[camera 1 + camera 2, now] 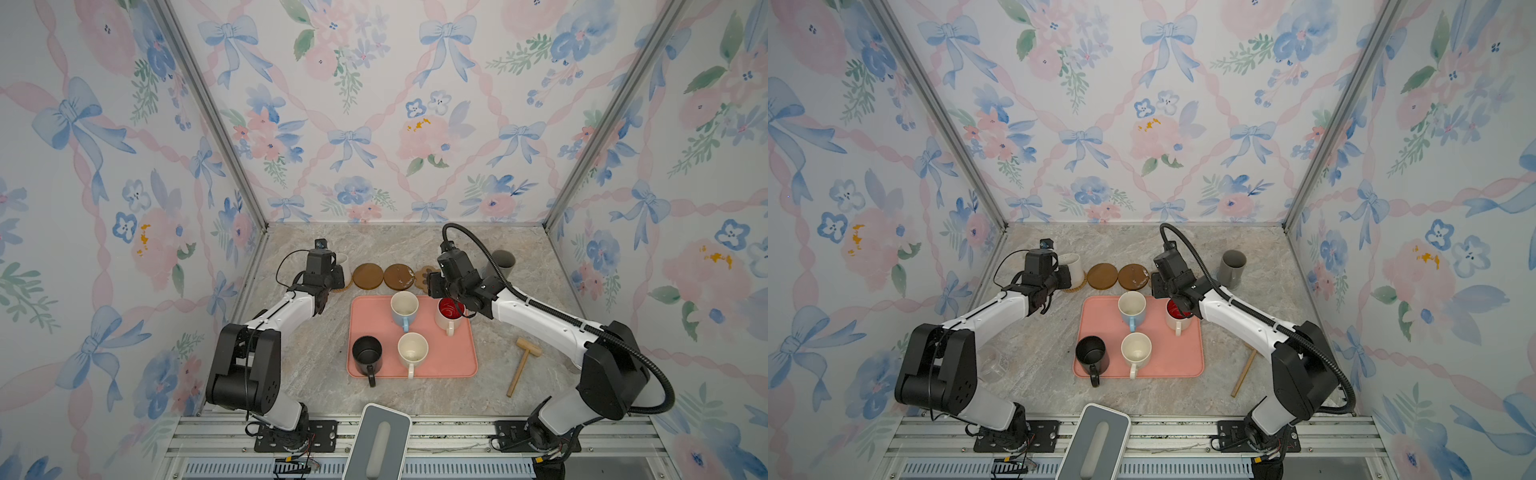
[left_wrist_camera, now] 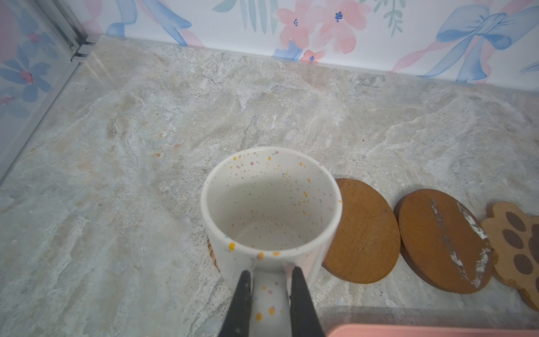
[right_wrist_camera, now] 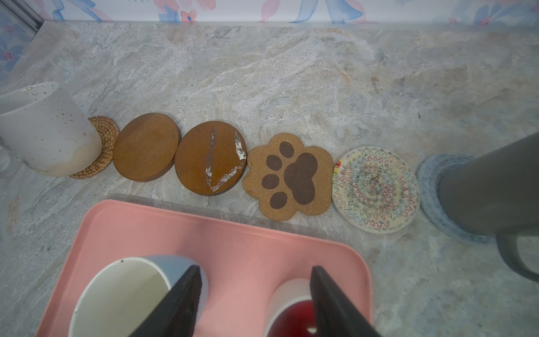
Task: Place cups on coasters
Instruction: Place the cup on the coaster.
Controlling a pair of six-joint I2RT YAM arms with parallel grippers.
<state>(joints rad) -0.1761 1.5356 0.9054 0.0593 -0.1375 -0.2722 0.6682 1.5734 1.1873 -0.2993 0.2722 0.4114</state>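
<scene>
A speckled cream-white cup (image 2: pixel 271 210) stands over the tan rattan coaster (image 3: pixel 103 140) at the back left. My left gripper (image 2: pixel 271 280) is shut on its handle. To its right lie two brown round coasters (image 3: pixel 145 146) (image 3: pixel 210 157), a paw-print coaster (image 3: pixel 288 178) and a cream woven coaster (image 3: pixel 374 189), all bare. The grey cup (image 1: pixel 503 262) stands on the light-blue coaster (image 3: pixel 428 186). My right gripper (image 3: pixel 255 271) hangs open above the tray, between the light blue cup (image 1: pixel 404 309) and the red-inside cup (image 1: pixel 450 313). The black cup (image 1: pixel 367 353) and a cream cup (image 1: pixel 412 351) stand nearer the front.
The pink tray (image 1: pixel 457 357) fills the table's middle, its back edge close to the row of coasters. A wooden mallet (image 1: pixel 523 361) lies right of it. A clear plastic container (image 1: pixel 994 363) sits by the left arm. A grey device (image 1: pixel 378 440) stands at the front edge.
</scene>
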